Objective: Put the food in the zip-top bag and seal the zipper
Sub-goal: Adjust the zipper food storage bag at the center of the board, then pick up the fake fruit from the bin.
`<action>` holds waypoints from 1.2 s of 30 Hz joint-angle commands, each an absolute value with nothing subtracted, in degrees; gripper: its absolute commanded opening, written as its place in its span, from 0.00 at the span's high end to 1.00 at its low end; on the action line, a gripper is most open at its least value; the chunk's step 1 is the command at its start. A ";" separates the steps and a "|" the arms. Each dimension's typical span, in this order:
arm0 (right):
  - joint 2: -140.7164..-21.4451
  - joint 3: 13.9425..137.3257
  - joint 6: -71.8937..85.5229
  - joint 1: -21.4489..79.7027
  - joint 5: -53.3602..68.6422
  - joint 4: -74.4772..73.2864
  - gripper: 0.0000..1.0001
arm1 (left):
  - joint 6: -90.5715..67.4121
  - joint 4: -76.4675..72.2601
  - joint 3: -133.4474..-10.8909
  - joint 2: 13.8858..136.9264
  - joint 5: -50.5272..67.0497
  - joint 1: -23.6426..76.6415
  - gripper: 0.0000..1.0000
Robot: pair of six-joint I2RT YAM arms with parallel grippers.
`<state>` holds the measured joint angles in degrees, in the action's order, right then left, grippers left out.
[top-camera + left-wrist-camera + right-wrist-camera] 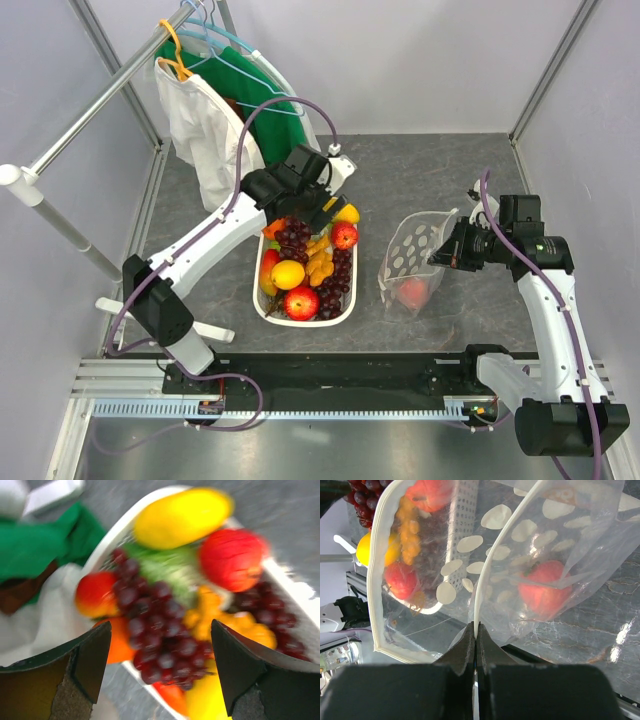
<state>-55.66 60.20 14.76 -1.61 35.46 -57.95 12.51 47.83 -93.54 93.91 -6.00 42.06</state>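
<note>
Clear dotted bag (412,250) stands on the worktop (420,170) at 3 o'clock from the basket (300,322), with one red fruit (414,292) inside. Right pincer (476,632) pinches its mouth edge. Left pincer (160,645), jaws wide and holding nothing, hovers over the basket's food (305,270).

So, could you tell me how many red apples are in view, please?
3: one apple at the far right of the basket, a second apple at its near end, a third apple inside the bag. Others may hide under the pile.
</note>
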 commanded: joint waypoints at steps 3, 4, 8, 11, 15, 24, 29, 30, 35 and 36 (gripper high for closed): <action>-55.55 61.35 14.33 -1.41 35.42 -57.57 1.00 | 13.36 48.69 -89.39 94.66 -16.43 40.61 0.14; -55.63 61.43 14.41 -1.49 35.59 -57.57 1.00 | 13.53 48.69 -88.86 94.83 -16.52 40.69 0.14; -55.72 61.61 14.41 -1.49 35.68 -57.66 1.00 | 13.54 47.99 -86.75 96.58 -16.35 40.52 0.14; -55.90 61.79 14.33 -1.49 35.60 -57.66 1.00 | 12.66 47.99 -85.87 97.47 -15.65 40.25 0.13; -55.90 61.61 14.33 -1.49 35.86 -57.57 1.00 | 11.52 47.99 -85.61 99.05 -13.19 39.99 0.12; -56.25 61.52 14.24 -1.41 36.04 -57.39 1.00 | 10.64 49.30 -86.22 99.23 -6.16 39.90 0.38; -56.34 61.35 14.41 -1.49 36.30 -57.22 1.00 | 10.81 50.18 -86.92 99.05 -5.89 39.99 0.72; -56.34 61.35 14.50 -1.49 36.47 -57.13 1.00 | 10.98 50.36 -87.18 99.14 -6.06 39.99 0.82; -56.34 61.43 14.59 -1.41 36.47 -57.04 1.00 | 11.78 52.02 -89.99 98.18 -7.38 39.99 0.98; -56.25 61.44 14.59 -1.49 36.47 -57.04 1.00 | 11.86 52.38 -90.70 97.91 -7.38 39.99 0.98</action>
<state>-56.31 60.20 14.79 -1.61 35.77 -57.89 11.86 49.63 -86.98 98.98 -7.44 39.99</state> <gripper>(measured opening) 0.011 0.044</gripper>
